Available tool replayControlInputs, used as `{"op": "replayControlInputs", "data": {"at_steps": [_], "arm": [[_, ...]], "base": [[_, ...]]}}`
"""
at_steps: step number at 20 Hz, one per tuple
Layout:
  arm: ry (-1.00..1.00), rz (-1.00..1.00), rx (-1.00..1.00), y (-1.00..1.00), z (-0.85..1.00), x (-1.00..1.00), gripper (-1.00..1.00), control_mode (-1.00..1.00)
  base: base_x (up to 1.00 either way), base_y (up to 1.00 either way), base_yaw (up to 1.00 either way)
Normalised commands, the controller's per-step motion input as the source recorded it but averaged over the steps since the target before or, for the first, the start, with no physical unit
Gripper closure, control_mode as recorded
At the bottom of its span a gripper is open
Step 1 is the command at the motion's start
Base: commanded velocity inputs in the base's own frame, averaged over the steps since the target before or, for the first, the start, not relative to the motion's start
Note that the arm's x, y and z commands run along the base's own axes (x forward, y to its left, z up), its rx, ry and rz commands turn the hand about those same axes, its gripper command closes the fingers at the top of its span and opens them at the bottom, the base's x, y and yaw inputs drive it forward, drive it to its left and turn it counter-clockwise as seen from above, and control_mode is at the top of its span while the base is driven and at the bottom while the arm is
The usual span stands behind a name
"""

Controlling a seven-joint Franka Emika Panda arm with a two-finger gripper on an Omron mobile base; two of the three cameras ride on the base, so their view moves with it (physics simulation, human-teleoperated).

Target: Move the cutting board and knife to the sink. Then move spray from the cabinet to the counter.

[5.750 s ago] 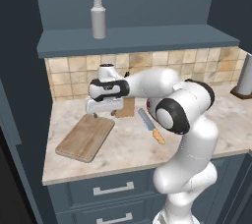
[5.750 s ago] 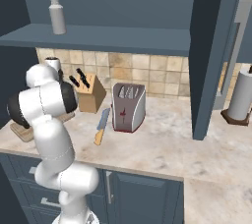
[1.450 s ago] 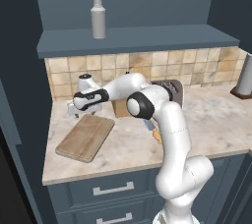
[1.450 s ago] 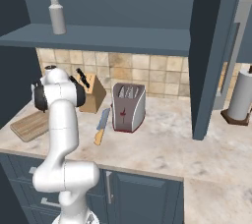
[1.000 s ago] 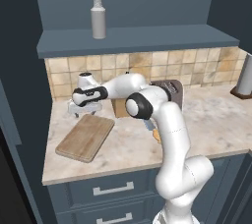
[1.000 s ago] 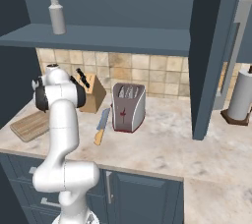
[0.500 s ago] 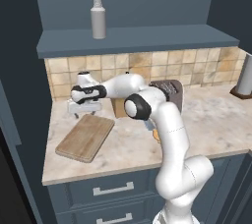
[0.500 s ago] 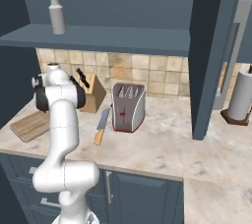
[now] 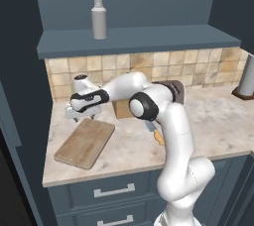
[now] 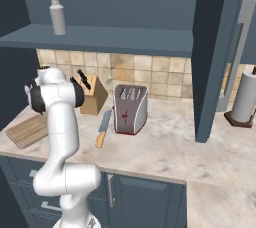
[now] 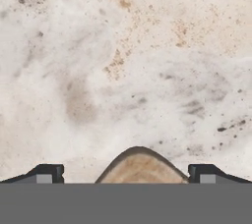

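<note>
**Open gripper poised over the far corner of the cutting board**

At far left, the cutting board [image 9: 85, 142] lies flat on the counter [image 9: 208, 121], near its front edge. The gripper [image 9: 79, 116] hangs just over the board's far corner, jaws spread wide with nothing between them; in the hand view that rounded corner [image 11: 141, 167] sits between the two fingertips [image 11: 47, 173]. Above, the spray [image 9: 98, 12] stands upright on the cabinet [image 9: 144, 39] ledge. Further right, the knife [image 10: 103, 128] lies on the counter beside the toaster [image 10: 130, 109], handle toward the front.
</note>
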Motion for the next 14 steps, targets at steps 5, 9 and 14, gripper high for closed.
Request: {"op": "replayControlInputs", "data": {"at_steps": [5, 9, 14], "arm": [[-0.12, 0.0, 0.0, 0.0, 0.0, -0.47, -1.0, -1.0], [-0.08, 0.0, 0.0, 0.0, 0.0, -0.59, -1.0, -1.0], [-0.1, 0.0, 0.0, 0.0, 0.0, -0.53, -1.0, -1.0]], "base": [[0.0, 0.0, 0.0], [0.0, 0.0, 0.0], [0.0, 0.0, 0.0]]}}
